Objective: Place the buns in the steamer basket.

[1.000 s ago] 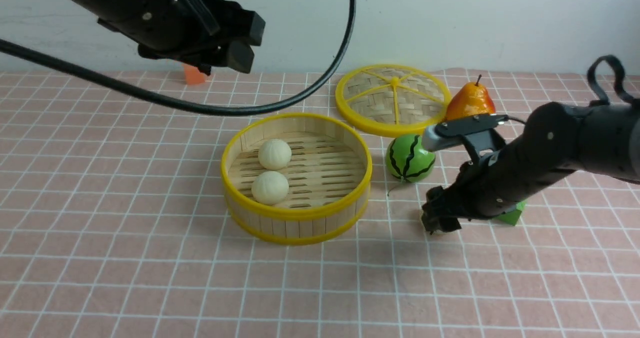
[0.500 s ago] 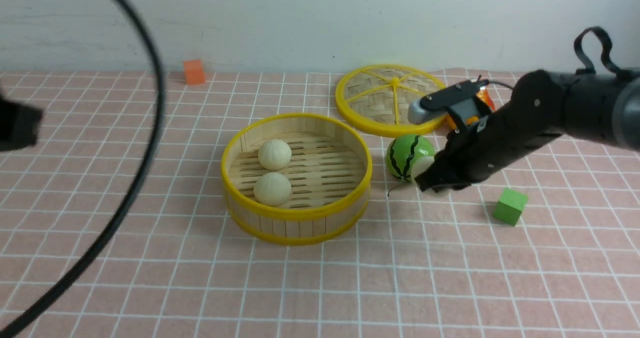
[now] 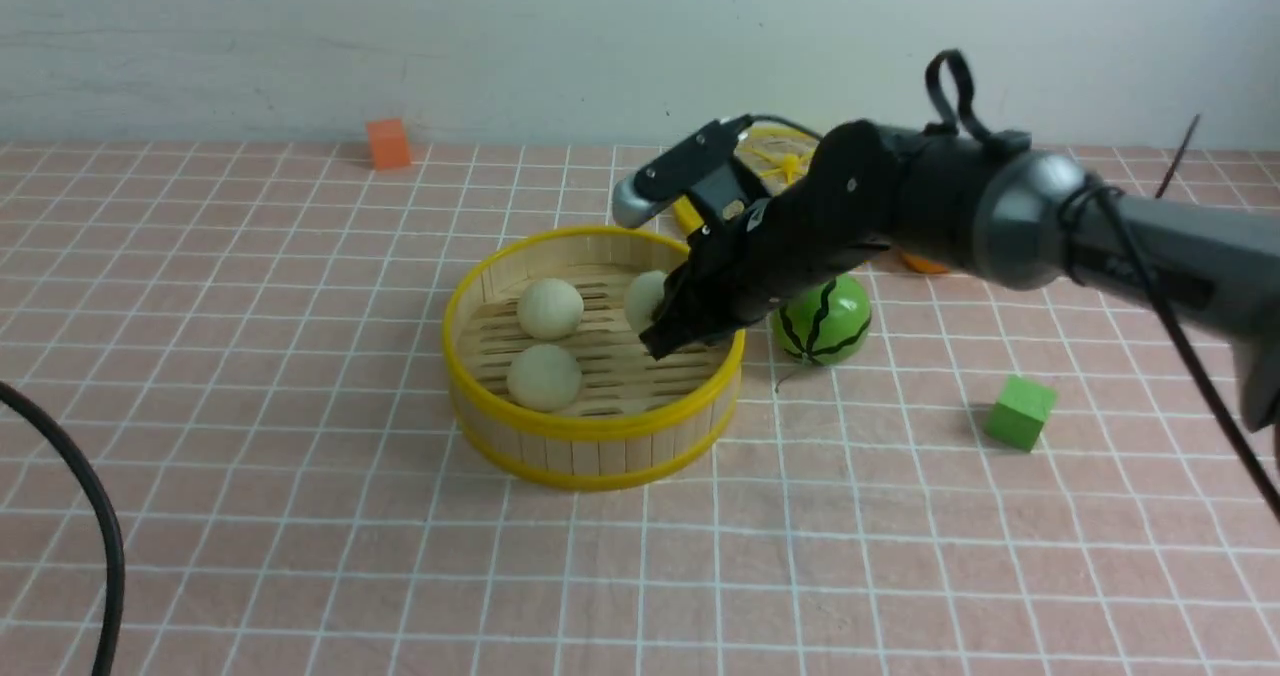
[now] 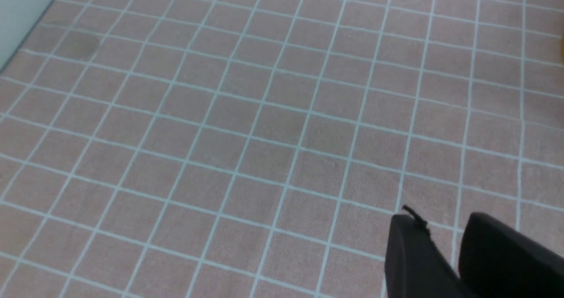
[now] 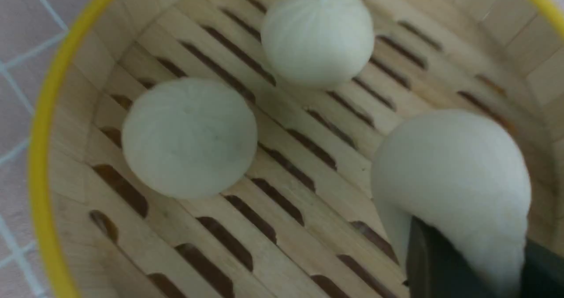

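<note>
The steamer basket (image 3: 595,434) holds all three buns inside its ring. The back bun (image 3: 549,307) and the front bun (image 3: 543,377) lie on the slatted floor, on the side of the right fingers (image 3: 665,336) away from their arm, with a gap between the two. The third bun (image 3: 645,301) is clamped between those fingers, close to the basket wall nearest the arm. Whether it touches the floor cannot be told.

Outside the wall, just behind the fingers on the arm's side, sits a green striped watermelon ball (image 3: 825,321). A green cube (image 3: 1020,412) lies well apart from them, farther along that side. A woven lid (image 3: 788,161) with yellow spokes is mostly hidden behind the arm.

The right wrist view shows what the front view does not: the dark fingers pressing the third bun from both sides, and faint pleat lines on one of the loose buns.

Only the left wrist view shows the left fingers (image 4: 429,262). They are slightly apart, hold nothing, and hang over bare pink checked tabletop (image 4: 220,113).
</note>
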{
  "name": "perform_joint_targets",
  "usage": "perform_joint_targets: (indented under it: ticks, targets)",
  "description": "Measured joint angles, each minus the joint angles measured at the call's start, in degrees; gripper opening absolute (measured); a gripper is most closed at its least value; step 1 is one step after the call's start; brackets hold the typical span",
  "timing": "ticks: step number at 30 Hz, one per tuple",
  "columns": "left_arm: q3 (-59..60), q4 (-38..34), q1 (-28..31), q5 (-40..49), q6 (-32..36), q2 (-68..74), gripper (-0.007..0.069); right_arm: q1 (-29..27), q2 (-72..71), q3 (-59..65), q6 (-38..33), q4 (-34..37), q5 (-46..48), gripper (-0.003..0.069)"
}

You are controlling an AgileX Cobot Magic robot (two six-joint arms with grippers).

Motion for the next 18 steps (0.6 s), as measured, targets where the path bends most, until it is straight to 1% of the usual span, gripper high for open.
perform_joint_targets:
  ticks: [1,4,6,8,9,10,11,12,13,15,16,17,18]
  targets:
    - [0.6,0.0,0.0,-0.1,-0.3,0.0,0.0170,0.0,1.3,-0.5,0.5,-0.1,0.5,0.0243]
    - [0.8,0.0,0.0,-0.2,-0.5,0.0,0.0175,0.0,1.1,-1.7,2.9,-0.1,2.8,0.0399]
    - [0.8,0.0,0.0,-0.2,-0.5,0.0,0.0176,-0.1,-0.1,-3.4,4.4,-0.7,6.2,0.0499]
    - [0.8,0.0,0.0,-0.2,-0.5,0.0,0.0179,-0.1,-2.3,-5.4,7.3,-3.3,11.5,0.0556]
    - [0.8,0.0,0.0,-0.2,-0.5,0.0,0.0181,-0.1,-4.6,-7.0,11.0,-5.8,16.2,0.0563]
    - [0.8,0.0,0.0,-0.2,-0.5,0.0,0.0181,-0.1,-5.1,-7.3,11.0,-6.3,16.8,0.0563]
    - [0.8,0.0,0.0,-0.2,-0.5,0.0,0.0183,-0.1,-11.2,-9.9,17.1,-12.2,22.7,0.0528]
    - [0.8,0.0,0.0,-0.2,-0.5,0.0,0.0183,-0.1,-11.8,-9.9,17.6,-12.2,23.2,0.0528]
    - [0.8,0.0,0.0,-0.2,-0.5,0.0,0.0184,-0.1,-14.6,-10.7,19.5,-15.2,24.8,0.0494]
    - [0.8,0.0,0.0,-0.2,-0.5,0.0,0.0186,-0.1,-23.6,-10.9,24.7,-21.8,28.1,0.0372]
    - [0.8,0.0,0.0,-0.2,-0.5,0.0,0.0186,-0.1,-24.4,-10.8,25.7,-22.3,28.5,0.0359]
    - [0.8,0.0,0.0,-0.2,-0.5,0.0,0.0189,-0.1,-32.2,-7.7,30.3,-26.4,29.5,0.0244]
    - [0.8,0.0,0.0,-0.2,-0.5,0.0,0.0190,-0.1,-33.0,-7.2,30.8,-27.4,29.6,0.0231]
